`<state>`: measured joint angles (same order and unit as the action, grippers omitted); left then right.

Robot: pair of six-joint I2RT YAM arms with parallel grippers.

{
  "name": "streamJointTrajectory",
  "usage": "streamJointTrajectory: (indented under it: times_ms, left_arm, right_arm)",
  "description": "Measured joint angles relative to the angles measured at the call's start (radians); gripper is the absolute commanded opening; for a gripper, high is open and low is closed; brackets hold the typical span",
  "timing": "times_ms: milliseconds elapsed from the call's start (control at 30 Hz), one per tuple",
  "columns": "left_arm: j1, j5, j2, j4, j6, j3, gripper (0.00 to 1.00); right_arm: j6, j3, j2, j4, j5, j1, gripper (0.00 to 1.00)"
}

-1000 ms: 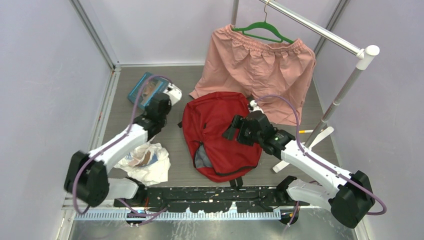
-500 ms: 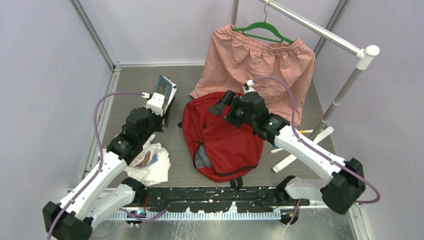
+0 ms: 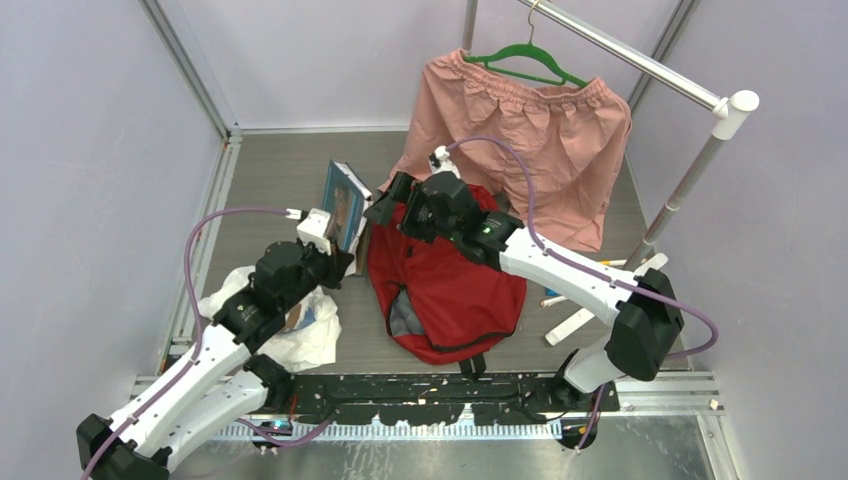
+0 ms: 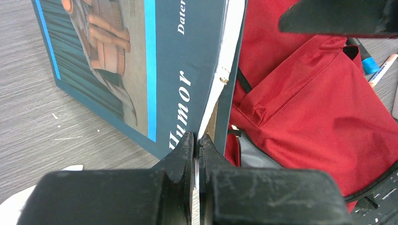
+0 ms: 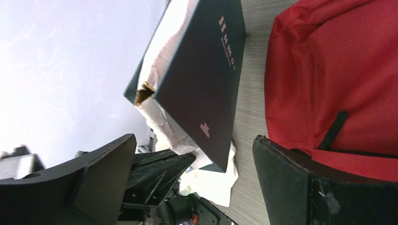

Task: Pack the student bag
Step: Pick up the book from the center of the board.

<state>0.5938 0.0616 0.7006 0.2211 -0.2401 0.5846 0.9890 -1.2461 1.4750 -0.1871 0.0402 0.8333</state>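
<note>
The red bag [image 3: 450, 290] lies flat in the middle of the table [image 3: 270, 170], grey lining showing at its near opening. Just to its left a book [image 3: 343, 205] is held upright, its near edge clamped in the left gripper [image 4: 196, 145]. The right gripper [image 3: 390, 198] hangs over the bag's far left corner, jaws spread wide and empty. Pink shorts [image 3: 520, 130] hang behind.

Flat, even light from above on my top feed, faint soft shadows on the table [image 3: 280, 180], crisp edge to edge, my wrist feeds bright too, pale wall [image 5: 56, 56] nearly washed out, right gripper [image 5: 195, 140] dark, slightly soft up close
</note>
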Motion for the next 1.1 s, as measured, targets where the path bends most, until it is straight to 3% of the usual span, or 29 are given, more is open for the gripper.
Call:
streamJointTrajectory:
  times_ms: [467, 633, 767, 867, 967, 1100]
  left_arm:
    - [0.007, -0.026, 0.021, -0.004, -0.046, 0.0, 0.0]
    - [0.008, -0.04, 0.015, -0.004, -0.05, 0.0, 0.0]
    - [0.008, -0.04, 0.015, 0.007, -0.05, 0.0, 0.01]
    - [0.008, -0.042, 0.008, 0.011, -0.05, 0.0, 0.26]
    - [0.01, -0.066, 0.003, 0.024, -0.056, 0.008, 0.46]
    - [0.013, -0.089, -0.019, 0.089, -0.055, 0.07, 0.65]
  right_arm:
    - [-0.163, -0.108, 0.192, 0.009, 0.092, 0.109, 0.96]
    - [-0.191, -0.177, 0.31, 0.006, 0.083, 0.132, 0.78]
    - [-0.204, -0.192, 0.329, 0.011, 0.079, 0.138, 0.47]
    - [-0.211, -0.193, 0.329, 0.006, 0.082, 0.14, 0.23]
    - [-0.212, -0.192, 0.329, 0.002, 0.074, 0.139, 0.06]
    - [-0.212, -0.141, 0.294, 0.01, 0.065, 0.13, 0.01]
